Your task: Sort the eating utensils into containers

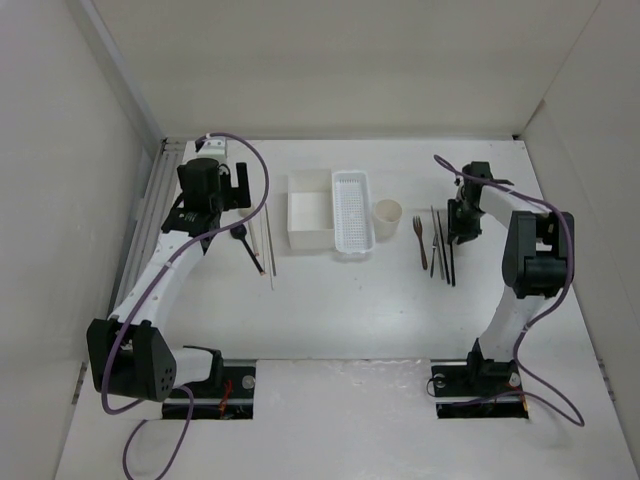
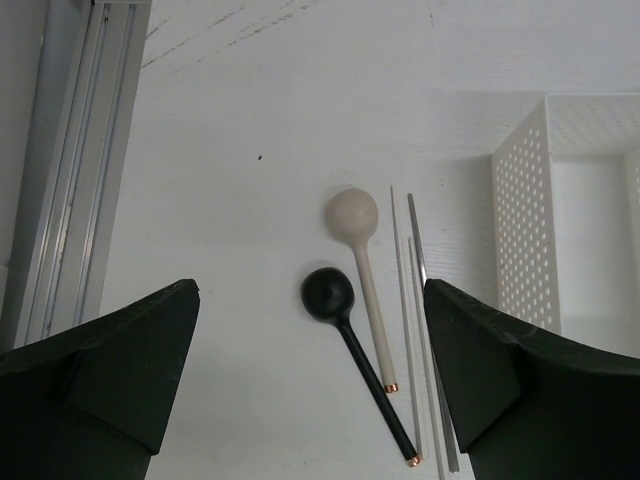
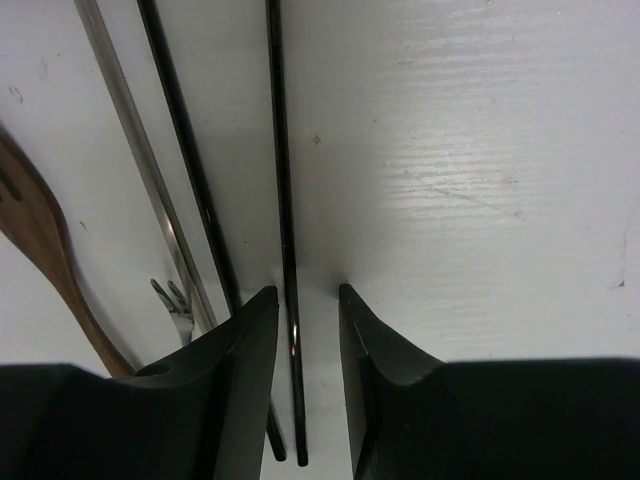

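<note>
Our right gripper (image 3: 307, 292) straddles a dark chopstick (image 3: 278, 150) lying right of the cup (image 1: 388, 213), jaws narrowly parted, not pinching. We judge it light, stiff and slippery, so pinch mid-shaft. Our left gripper (image 2: 310, 285) hangs wide open above the black spoon (image 2: 328, 294).

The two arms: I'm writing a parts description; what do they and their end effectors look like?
The left arm and right arm have white links with bulky black joint housings; a purple cable loops along each. The left end effector and right end effector have matte black wedge-shaped fingers.
</note>
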### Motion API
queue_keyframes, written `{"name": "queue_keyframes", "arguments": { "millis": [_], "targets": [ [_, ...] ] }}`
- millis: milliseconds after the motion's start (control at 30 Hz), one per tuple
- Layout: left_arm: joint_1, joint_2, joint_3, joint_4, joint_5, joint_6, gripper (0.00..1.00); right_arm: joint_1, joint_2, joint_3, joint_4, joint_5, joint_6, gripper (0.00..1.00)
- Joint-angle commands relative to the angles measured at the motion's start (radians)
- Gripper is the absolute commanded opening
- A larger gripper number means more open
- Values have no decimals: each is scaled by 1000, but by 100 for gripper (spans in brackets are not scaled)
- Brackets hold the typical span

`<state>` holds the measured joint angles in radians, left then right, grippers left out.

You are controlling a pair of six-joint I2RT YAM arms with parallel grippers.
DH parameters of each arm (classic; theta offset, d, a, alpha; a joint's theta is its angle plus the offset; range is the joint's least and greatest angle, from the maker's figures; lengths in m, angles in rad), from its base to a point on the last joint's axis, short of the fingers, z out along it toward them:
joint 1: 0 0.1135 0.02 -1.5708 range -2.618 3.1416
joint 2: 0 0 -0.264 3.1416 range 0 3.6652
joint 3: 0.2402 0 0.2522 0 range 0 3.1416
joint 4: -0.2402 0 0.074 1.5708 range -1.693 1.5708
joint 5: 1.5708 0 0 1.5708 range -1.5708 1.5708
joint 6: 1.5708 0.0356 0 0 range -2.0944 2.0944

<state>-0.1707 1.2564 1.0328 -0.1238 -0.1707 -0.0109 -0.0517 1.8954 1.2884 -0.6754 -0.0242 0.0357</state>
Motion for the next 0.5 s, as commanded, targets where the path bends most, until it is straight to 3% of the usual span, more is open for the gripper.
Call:
{"name": "queue_keyframes", "arguments": {
  "millis": [0,200,300,400,467],
  "targets": [
    [-4,-18,0,33,-38,-15,94,36,33,25,-24,72,16,36],
    [-4,-18,-10,42,-47,-4,94,58,24,5,-4,92,52,36],
    [-4,-28,-19,52,-47,-4,94,58,53,14,-30,81,64,25],
    [-4,-28,-19,61,-88,14,95,47,19,-37,-7,90,90,4],
    [-4,-28,-19,61,-127,23,96,18,7,-46,4,124,102,0]
  ]
}}
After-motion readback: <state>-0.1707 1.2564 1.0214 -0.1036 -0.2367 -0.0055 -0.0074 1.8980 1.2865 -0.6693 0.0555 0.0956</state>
